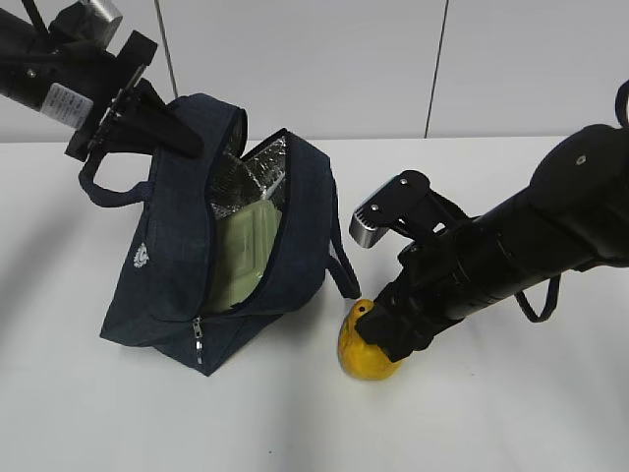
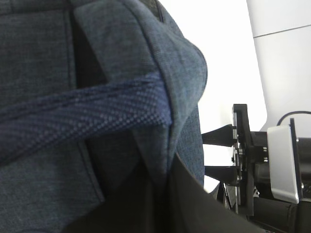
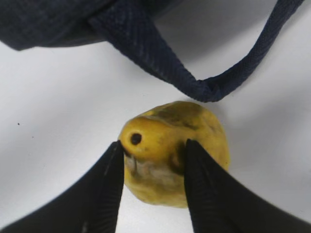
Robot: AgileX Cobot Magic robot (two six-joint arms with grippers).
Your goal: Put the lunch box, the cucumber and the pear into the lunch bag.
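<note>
right claw (image 3: 153,182) straddles pear (image 3: 177,145) closely.

Bright, even light; soft shadows; left wrist view blurred up close.

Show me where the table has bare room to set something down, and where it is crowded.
Bare table lies in front of the lunch bag and pear, and along the back right by the wall. It is crowded between the bag's right side and the pear, where a loop handle lies and the right gripper straddles the pear. The left gripper holds the bag's top edge.
</note>
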